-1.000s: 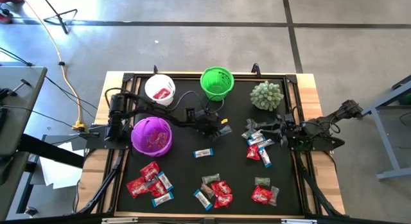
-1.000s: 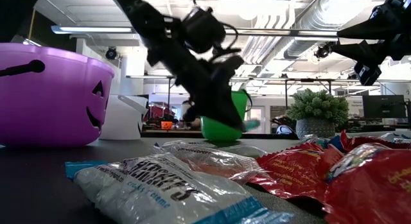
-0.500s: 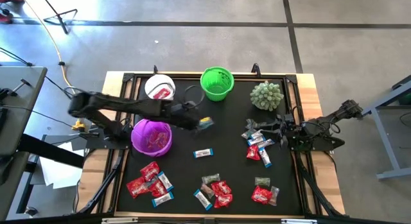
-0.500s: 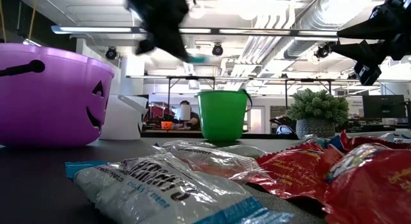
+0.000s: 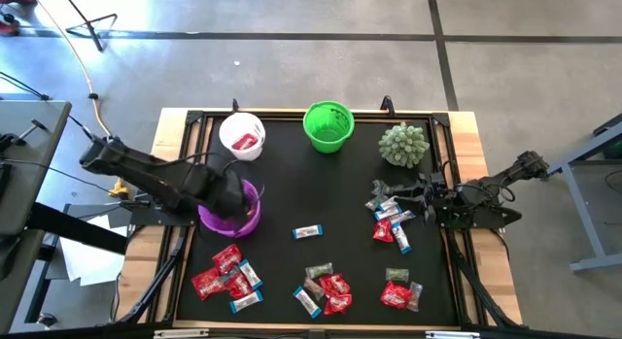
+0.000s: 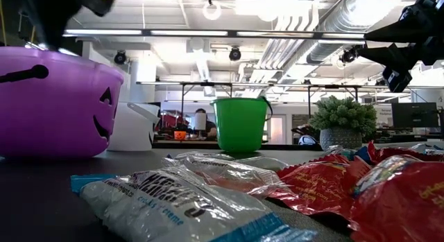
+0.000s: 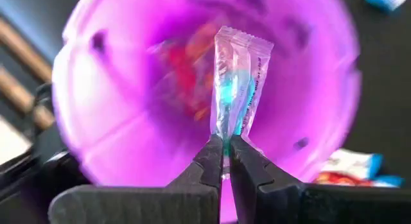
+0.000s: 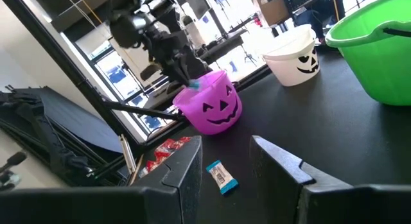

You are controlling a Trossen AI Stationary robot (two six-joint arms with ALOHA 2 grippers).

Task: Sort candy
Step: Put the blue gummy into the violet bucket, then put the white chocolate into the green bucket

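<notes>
My left gripper (image 7: pixel 226 149) hangs over the purple pumpkin bucket (image 7: pixel 128 102), shut on a silvery blue-white candy (image 7: pixel 243 76). In the high view this gripper (image 5: pixel 231 191) covers the bucket's (image 5: pixel 249 215) mouth; in the left wrist view red sweets lie blurred inside the bucket. The white bucket (image 5: pixel 242 134) and the green bucket (image 5: pixel 328 125) stand upright near the far edge. Wrapped candies lie flat in heaps (image 5: pixel 225 276) (image 5: pixel 326 288) (image 5: pixel 400 292) (image 5: pixel 392 220), with one alone (image 5: pixel 307 231). My right gripper (image 8: pixel 225 153) waits open at the right side (image 5: pixel 425 197), beside the right-hand heap. My left gripper pinches the blue-white candy by one end of its wrapper (image 7: pixel 225 131) between the two fingers. The fingers point down toward the bucket's mouth. The candy is lifted clear and sticks out past the fingertips, over the inside of the purple bucket.
A spiky pale-green plant (image 5: pixel 403 144) sits at the far right of the black mat. The mat has a raised frame (image 5: pixel 292 114) on a wooden table. Bare mat lies between the buckets and the candy heaps, around the single candy.
My left gripper has risen from the mat's middle near the green bucket and swung toward the table's left, carrying the blue-white candy. It now stands over the purple bucket, still shut on the candy.
</notes>
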